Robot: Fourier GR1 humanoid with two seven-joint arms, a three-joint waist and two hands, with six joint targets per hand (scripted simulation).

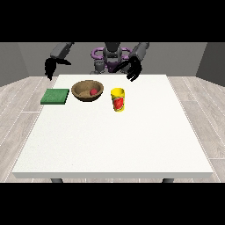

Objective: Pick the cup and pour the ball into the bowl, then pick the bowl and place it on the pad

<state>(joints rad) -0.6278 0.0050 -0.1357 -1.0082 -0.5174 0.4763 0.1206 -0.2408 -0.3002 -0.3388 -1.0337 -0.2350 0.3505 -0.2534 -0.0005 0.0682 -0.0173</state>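
A yellow cup (117, 99) with a red mark stands upright on the white table (114, 140). To its left sits a brown bowl (81, 92) with a red ball (93, 92) inside it. A flat green pad (55, 96) lies left of the bowl. The hand at the view's right (134, 70) hangs above the table's far edge, behind and above the cup, fingers relaxed and holding nothing. The hand at the view's left (50, 68) hovers beyond the table's far left corner, behind the pad, also relaxed with nothing in it.
The robot's torso (110, 57) stands behind the far edge of the table. A wooden floor (17, 101) surrounds the table on all sides.
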